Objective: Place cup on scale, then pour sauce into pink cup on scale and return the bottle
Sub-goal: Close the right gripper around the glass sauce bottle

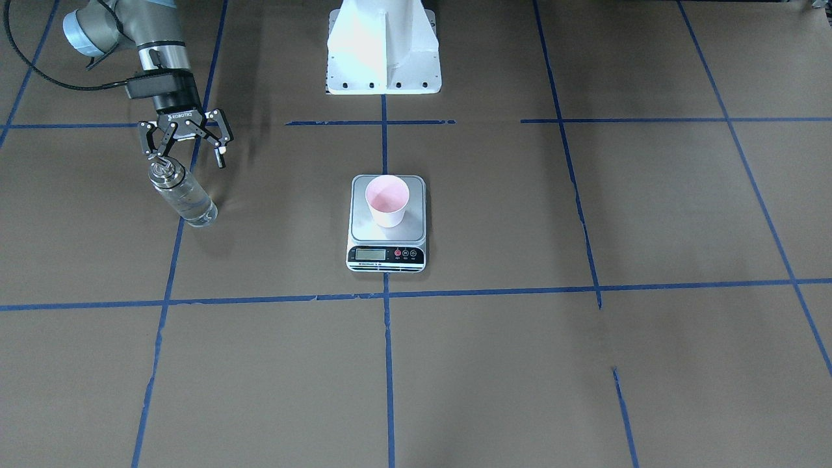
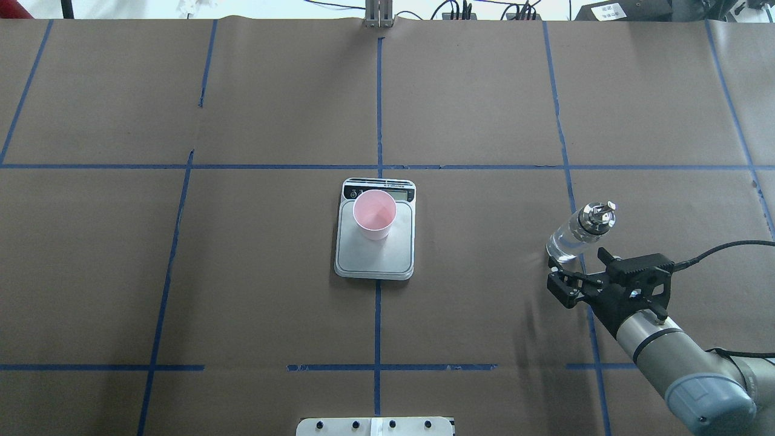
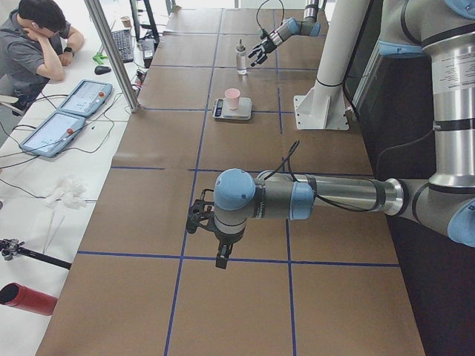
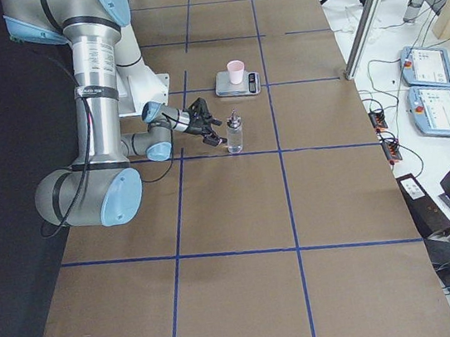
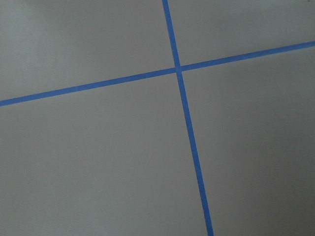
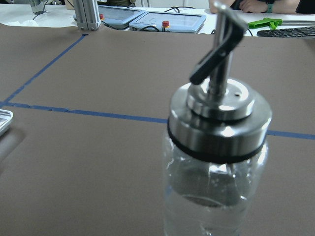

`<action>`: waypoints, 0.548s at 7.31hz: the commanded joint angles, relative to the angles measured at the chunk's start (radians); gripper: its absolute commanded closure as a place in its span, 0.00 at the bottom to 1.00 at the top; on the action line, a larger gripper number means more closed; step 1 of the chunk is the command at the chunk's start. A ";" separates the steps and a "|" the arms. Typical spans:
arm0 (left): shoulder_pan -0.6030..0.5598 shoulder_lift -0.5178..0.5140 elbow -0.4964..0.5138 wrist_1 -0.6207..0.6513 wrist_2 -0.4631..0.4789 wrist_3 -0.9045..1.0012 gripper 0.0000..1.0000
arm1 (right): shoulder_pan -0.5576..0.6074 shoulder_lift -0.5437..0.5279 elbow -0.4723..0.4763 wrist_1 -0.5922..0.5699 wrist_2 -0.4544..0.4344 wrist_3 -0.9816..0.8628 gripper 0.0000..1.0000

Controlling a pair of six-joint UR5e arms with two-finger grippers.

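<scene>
Slim, clear, silver-capped glass bottle (image 6: pixel 216 162) stands upright at the front view's left, colourless sauce (image 1: pixel 195 208) inside. Right gripper (image 1: pixel 187 160) hangs just beside it, jaws spread wide, holding nothing. Centre: pale pink tapered cup (image 1: pixel 387 201) sits on the flat steel-topped scale (image 1: pixel 387 250). Left gripper (image 3: pixel 210 239) hovers well apart, and I can't tell how its jaws stand.

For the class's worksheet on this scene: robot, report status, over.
Right gripper open, beside bottle, not gripping. Left gripper far off, state unclear. Cup upright on scale. Nothing between bottle and scale.
</scene>
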 commanded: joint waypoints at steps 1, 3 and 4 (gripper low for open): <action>0.001 0.011 -0.016 0.004 0.000 -0.001 0.00 | 0.047 0.028 -0.024 0.000 0.001 -0.002 0.00; 0.001 0.012 -0.021 0.004 0.000 -0.001 0.00 | 0.066 0.058 -0.049 -0.001 -0.001 -0.002 0.00; 0.001 0.012 -0.021 0.004 0.000 -0.001 0.00 | 0.074 0.060 -0.050 -0.001 -0.002 -0.014 0.00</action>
